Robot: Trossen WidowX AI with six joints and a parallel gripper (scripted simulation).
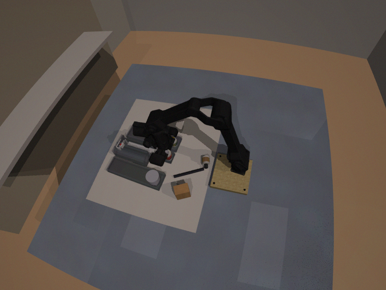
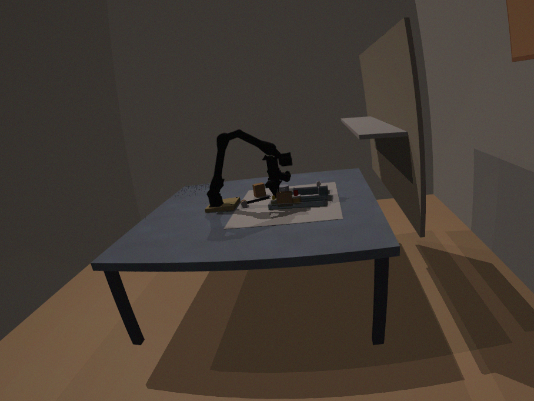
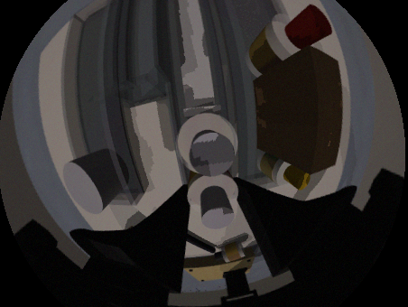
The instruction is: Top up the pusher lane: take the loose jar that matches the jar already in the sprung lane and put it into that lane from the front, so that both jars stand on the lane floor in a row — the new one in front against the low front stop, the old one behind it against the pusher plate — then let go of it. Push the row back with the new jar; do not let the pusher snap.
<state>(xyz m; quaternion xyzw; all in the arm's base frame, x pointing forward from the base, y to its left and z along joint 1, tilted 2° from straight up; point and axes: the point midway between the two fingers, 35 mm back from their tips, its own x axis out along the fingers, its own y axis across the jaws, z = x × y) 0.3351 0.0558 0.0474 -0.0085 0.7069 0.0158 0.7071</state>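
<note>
My gripper (image 3: 210, 185) (image 1: 158, 154) (image 2: 272, 194) is shut on a small jar with a grey lid (image 3: 215, 207), held upright at the front end of the middle lane (image 3: 195, 69) (image 1: 134, 152). A matching grey-lidded jar (image 3: 207, 150) stands in that lane just ahead of the held one; the two look close together or touching. The lane's pale floor runs on behind it. The pusher's white and red end (image 1: 120, 144) shows at the far end of the lane. The arm leaves only part of the held jar in sight in the top view.
A grey cylinder (image 1: 152, 177) (image 3: 90, 180) stands in the neighbouring lane. A brown box (image 3: 301, 108) (image 2: 283, 197) and a red-lidded jar (image 3: 307, 28) (image 1: 168, 155) fill the other side lane. A loose jar (image 1: 205, 159), black rod (image 1: 188, 172) and brown cube (image 1: 181, 190) lie on the white mat (image 1: 140, 199).
</note>
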